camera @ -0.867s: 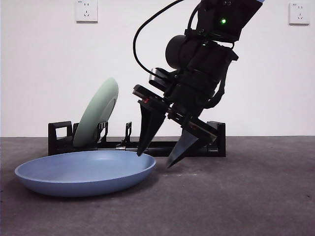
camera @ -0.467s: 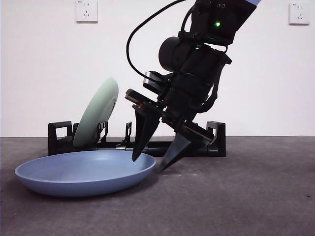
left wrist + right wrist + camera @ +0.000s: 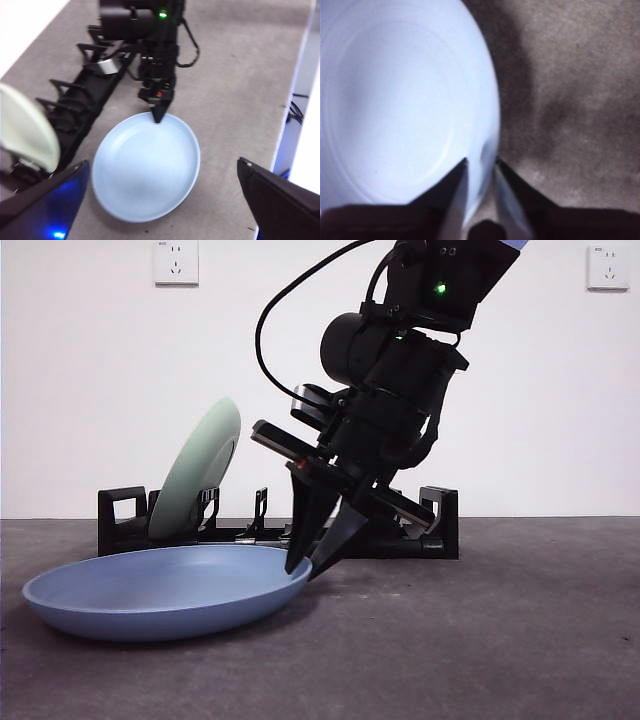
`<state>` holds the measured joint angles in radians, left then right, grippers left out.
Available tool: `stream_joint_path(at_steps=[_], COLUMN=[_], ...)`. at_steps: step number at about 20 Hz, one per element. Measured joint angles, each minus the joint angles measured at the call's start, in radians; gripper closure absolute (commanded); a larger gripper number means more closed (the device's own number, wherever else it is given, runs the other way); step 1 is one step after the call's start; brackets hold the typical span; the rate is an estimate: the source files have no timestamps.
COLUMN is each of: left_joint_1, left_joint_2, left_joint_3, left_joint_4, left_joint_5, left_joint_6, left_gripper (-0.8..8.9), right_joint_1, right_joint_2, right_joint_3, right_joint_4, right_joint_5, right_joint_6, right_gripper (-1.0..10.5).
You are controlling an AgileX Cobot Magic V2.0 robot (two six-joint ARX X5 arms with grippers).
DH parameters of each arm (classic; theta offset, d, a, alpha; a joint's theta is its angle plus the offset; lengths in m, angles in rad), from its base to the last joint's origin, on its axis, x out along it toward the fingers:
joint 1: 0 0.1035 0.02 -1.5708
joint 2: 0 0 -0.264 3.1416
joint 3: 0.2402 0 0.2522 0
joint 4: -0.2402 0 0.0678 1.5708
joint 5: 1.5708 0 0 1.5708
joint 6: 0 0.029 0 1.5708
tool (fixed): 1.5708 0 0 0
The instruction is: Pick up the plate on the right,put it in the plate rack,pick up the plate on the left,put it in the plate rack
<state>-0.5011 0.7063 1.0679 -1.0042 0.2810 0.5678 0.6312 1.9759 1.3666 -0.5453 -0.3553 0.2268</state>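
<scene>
Where grey table (image 3: pixel 520 640) meets white wall (image 3: pixel 90 370)

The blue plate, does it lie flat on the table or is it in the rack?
Flat on the table: the blue plate lies before the plate rack, its rim between the right gripper jaws.

- No text, label, brand, number or sign could be read in any view.
- The two white wall sockets (image 3: pixel 176 262) at the upper left and upper right of the front view bore no readable marking.
- The arms (image 3: pixel 400 390) showed green and blue lights, no lettering.
</scene>
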Motion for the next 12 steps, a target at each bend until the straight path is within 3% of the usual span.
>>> stream_joint_path(at_steps=[4,12], left_joint_1=[-0.046,-0.313], left_joint_2=[0.031,0.199], left_joint_3=[0.000,0.000], left_joint_4=[-0.002,-0.024], left_joint_5=[-0.011,-0.248], left_joint_6=[0.004,0.072], left_gripper=[3.10,3.10], right_joint_1=[0.000,-0.013], right_joint_2=[0.000,-0.037], right_joint_3=[0.000,0.000], right_joint_4=[0.007,-0.080], right_joint_5=[0.011,0.008], right_joint_6=[0.005,0.011], right_gripper=[9.6,9.6])
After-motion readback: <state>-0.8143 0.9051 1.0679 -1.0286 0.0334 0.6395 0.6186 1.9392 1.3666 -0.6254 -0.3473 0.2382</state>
